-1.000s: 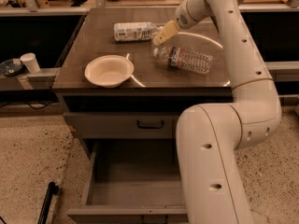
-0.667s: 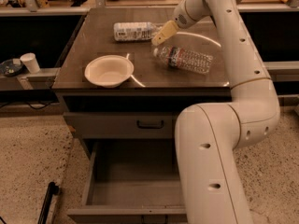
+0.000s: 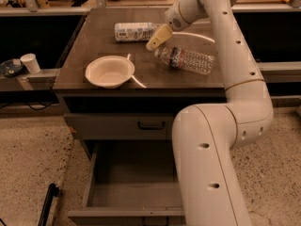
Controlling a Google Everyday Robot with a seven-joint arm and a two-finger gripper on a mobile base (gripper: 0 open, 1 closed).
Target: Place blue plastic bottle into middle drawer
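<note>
- Cup (image 3: pixel 31 62) of white paper stands on a low ledge at the far left, just beside a dark round dish (image 3: pixel 9 68).
- Black rod-like object (image 3: pixel 47 204) lies on the speckled floor at the lower left; what it is cannot be told.
- White bowl (image 3: pixel 109 71) sits upright near the front left of the cabinet top (image 3: pixel 94 41).
- Blue plastic bottle (image 3: pixel 134 31) lies on its side towards the back of the cabinet top, behind the bowl and well apart from it, its length running left to right.
- Upper drawer front (image 3: pixel 108 126) with a black bar handle (image 3: pixel 151 125) is closed, just under the top.
- Middle drawer (image 3: pixel 123 192) below it is pulled out, its grey floor bare; the arm hides its right part.
- Gripper (image 3: pixel 156 37) hangs tilted down and left just at the right end of the blue plastic bottle; contact cannot be told, but the gripper stands fully open.
- Clear ribbed bottle (image 3: pixel 189 60) with a red-blue band lies on its side just right of the gripper.
- White arm (image 3: pixel 235 74) rises from the lower right and arches over the cabinet.
</note>
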